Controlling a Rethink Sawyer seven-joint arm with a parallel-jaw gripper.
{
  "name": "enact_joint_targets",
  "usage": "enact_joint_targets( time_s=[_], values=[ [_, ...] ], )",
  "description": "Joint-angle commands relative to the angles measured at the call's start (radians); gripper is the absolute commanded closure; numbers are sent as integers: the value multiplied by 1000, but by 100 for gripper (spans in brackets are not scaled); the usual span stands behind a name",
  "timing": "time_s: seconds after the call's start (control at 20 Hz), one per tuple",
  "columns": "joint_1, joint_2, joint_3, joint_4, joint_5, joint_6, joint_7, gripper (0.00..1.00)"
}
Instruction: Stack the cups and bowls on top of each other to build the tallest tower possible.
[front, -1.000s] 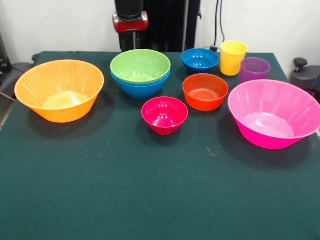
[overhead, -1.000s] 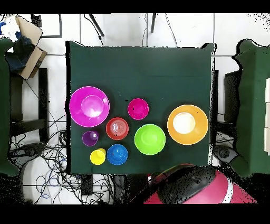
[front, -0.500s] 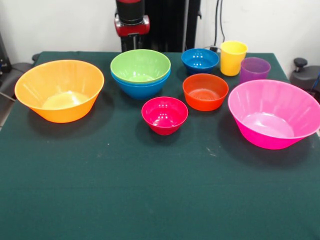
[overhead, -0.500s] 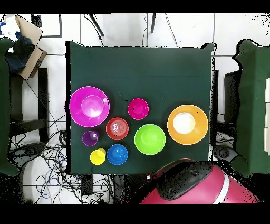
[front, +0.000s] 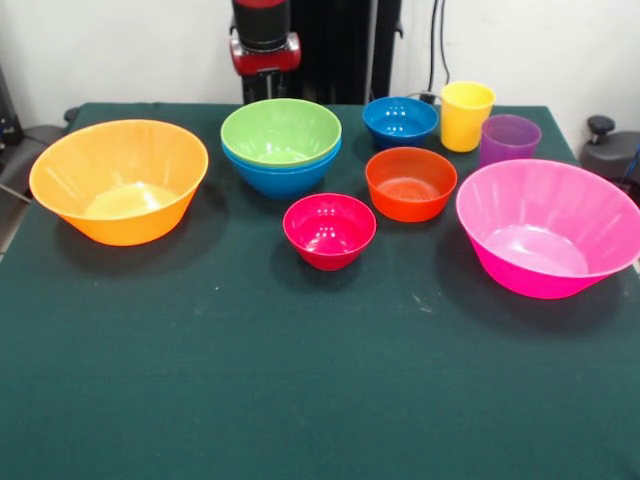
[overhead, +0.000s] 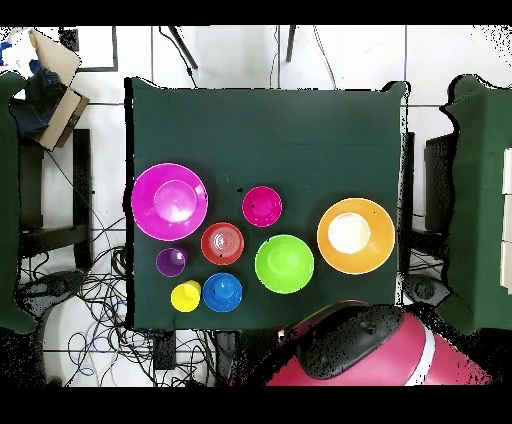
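All bowls and cups stand on the green table (front: 300, 380), and two bowls are stacked. The large orange bowl (front: 118, 180) (overhead: 356, 235) is at the left in the front view, the large pink bowl (front: 548, 225) (overhead: 169, 201) at the right. A green bowl (front: 281, 130) (overhead: 284, 263) sits nested in a light blue bowl (front: 282, 178). Between them are the crimson bowl (front: 329, 230), the orange-red bowl (front: 410, 183) and the dark blue bowl (front: 400, 120). The yellow cup (front: 467, 115) and the purple cup (front: 509, 138) stand upright at the back right. My gripper (front: 265, 85) hangs behind the green bowl, red and black against the pedestal.
The arm's red body (overhead: 360, 350) fills the bottom of the overhead view, past the table edge. Cables (overhead: 100, 300) lie on the floor beside the table. A cardboard box (overhead: 50, 85) sits off the table's corner.
The arm's red and black end has sunk slightly in the front view, and its red body has shifted slightly leftward in the overhead view. No bowl or cup has moved.
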Motion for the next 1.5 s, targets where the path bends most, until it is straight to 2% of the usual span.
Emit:
enact_joint_targets(
  time_s=[0.05,0.9,1.5],
  values=[
    [13,-23,159,-121,28,-39,87,0],
    [43,-74,185,-112,79,27,96,0],
    [142,-23,146,-146,152,-23,136,0]
  ],
)
